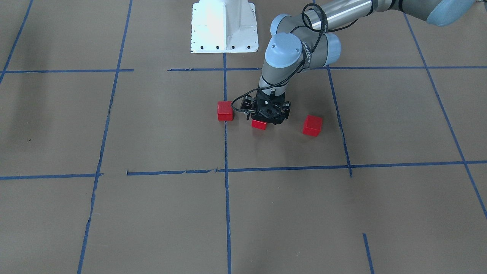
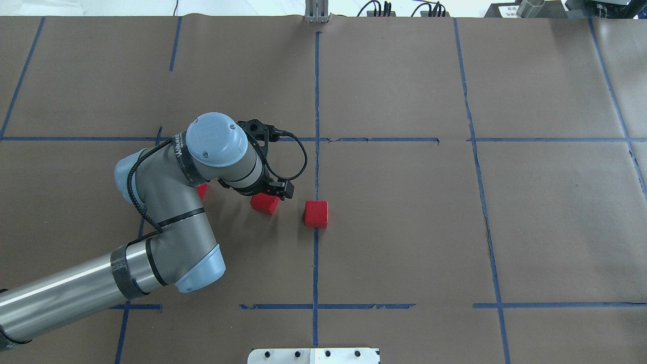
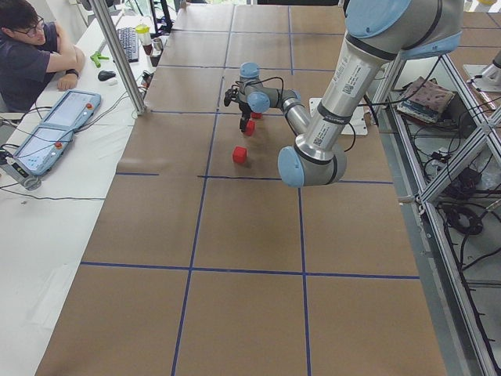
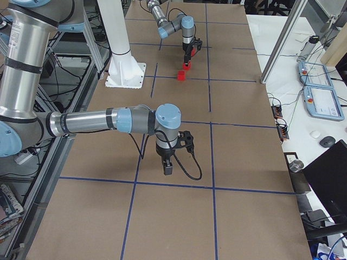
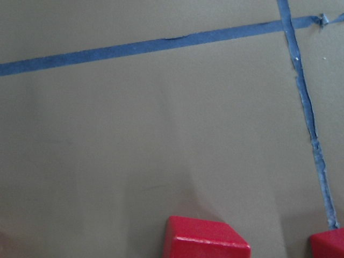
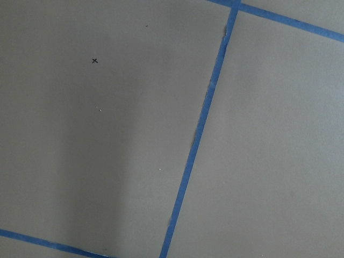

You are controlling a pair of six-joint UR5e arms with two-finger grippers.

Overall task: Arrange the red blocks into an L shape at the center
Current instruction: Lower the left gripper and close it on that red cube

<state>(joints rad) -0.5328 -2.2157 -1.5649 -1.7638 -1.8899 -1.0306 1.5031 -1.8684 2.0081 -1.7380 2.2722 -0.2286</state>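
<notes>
Within the center [image 2: 399,237], the blocks stood in one row, well apart from its near and far tape edges. The right red block [image 2: 316,213] sat on the dividing tape line [image 2: 315,268]. My left gripper [image 1: 267,116] hung over the middle red block [image 2: 265,203], with open gaps to both neighbours, including the left red block [image 1: 312,125]. The fingers of my left gripper were spread wide open, but I could not tell the finger spread of my right gripper [image 4: 168,169].

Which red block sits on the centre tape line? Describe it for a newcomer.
Start at the white robot base and follow the blue tape line running from it. The red block sits on that line. The middle block, under the left gripper, and the far block both lie off it.
</notes>
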